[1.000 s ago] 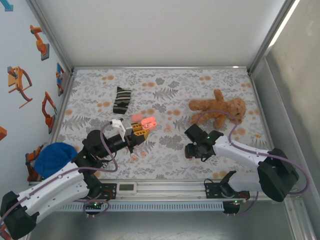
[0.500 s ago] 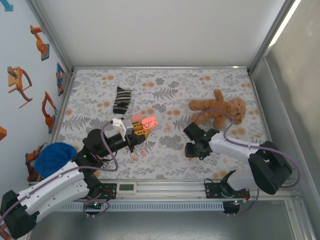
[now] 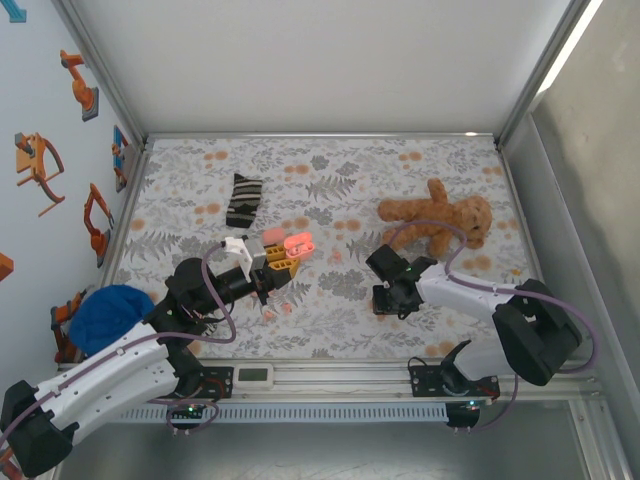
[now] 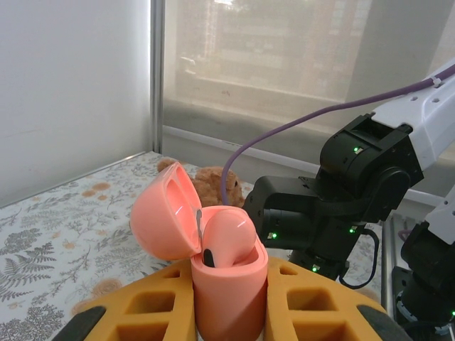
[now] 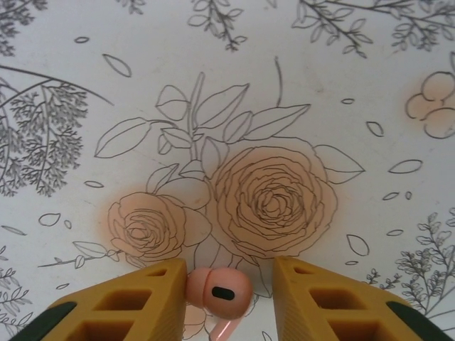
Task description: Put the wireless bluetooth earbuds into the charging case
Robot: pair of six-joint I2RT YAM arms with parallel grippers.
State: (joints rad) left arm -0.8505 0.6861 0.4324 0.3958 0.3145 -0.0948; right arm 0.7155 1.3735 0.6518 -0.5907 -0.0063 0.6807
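Clamping the pink charging case [image 4: 229, 298] between its yellow fingers [image 4: 135, 309], the left gripper [image 3: 281, 260] sits left of centre in the top view. The case stands upright with its lid swung open toward the frame's left, and 1 rounded pink piece, seemingly an earbud, sits in its mouth. The right gripper [image 3: 383, 303], right of centre, points down at the floral cloth [image 5: 320, 85]. Its jaws are partly apart around 1 loose earbud [image 5: 219, 291] at the wrist view's bottom edge. That earbud touches the left-hand finger, with a small gap to the other. A teddy bear [image 3: 440, 222] lies beyond, toward the upper right.
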